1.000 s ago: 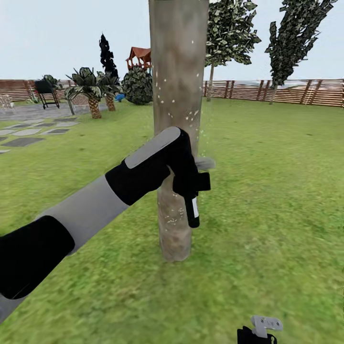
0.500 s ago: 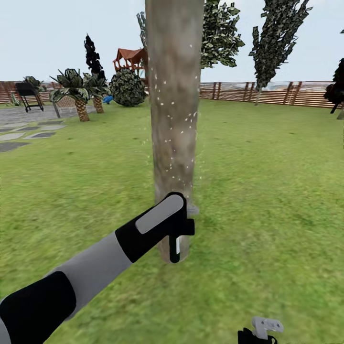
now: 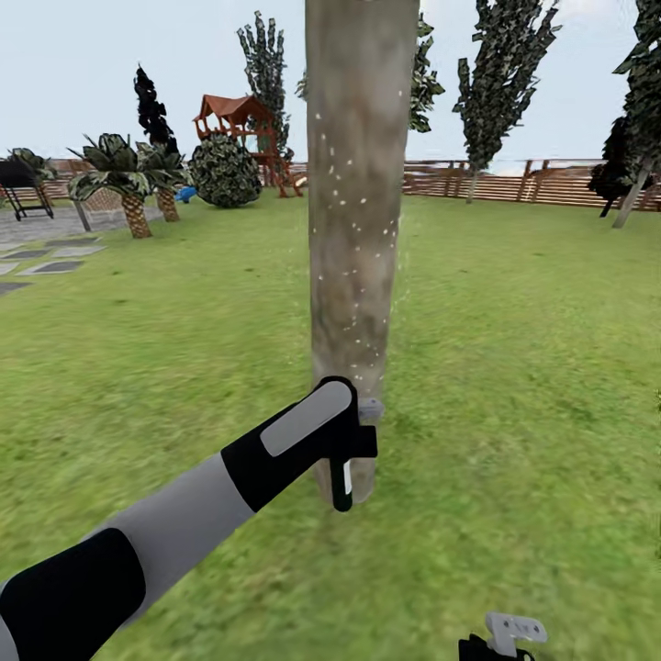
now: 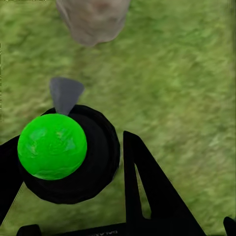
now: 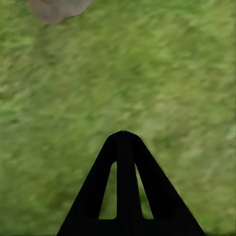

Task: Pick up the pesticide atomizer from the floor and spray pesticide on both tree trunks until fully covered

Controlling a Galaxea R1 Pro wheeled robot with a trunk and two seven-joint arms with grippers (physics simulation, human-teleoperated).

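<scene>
The pesticide atomizer [image 3: 342,482] hangs low in front of the base of the tree trunk [image 3: 356,229] in the head view, a slim dark bottle with a pale label stripe, upright with its bottom pointing down toward the grass [image 3: 514,367]. The left gripper [image 3: 352,441] is clamped around its upper part, at the end of the left arm [image 3: 184,523] reaching in from the lower left. A grey camera mount pokes out beside the gripper, in front of the bark. Pesticide [image 3: 353,197] shows as small white specks scattered over the trunk's middle and lower stretch. Further back stand a wooden playhouse [image 3: 240,119], a round dark bush [image 3: 223,171], palms [image 3: 124,174], a slatted wooden fence [image 3: 532,186] and another tall tree [image 3: 500,83]. The right gripper [image 3: 503,640] sits at the lower edge, over grass; how far it is open cannot be told there.

In the left wrist view, the atomizer's dark round head [image 4: 78,157] with a bright green ball on it sits between the black fingers [image 4: 147,191], held tight. Its grey nozzle points toward the trunk base [image 4: 93,19] on the lawn.

In the right wrist view, the two black fingers [image 5: 125,191] meet in a single point with nothing between them, above grass [image 5: 147,73]; a corner of the trunk base [image 5: 56,7] shows at the edge.
</scene>
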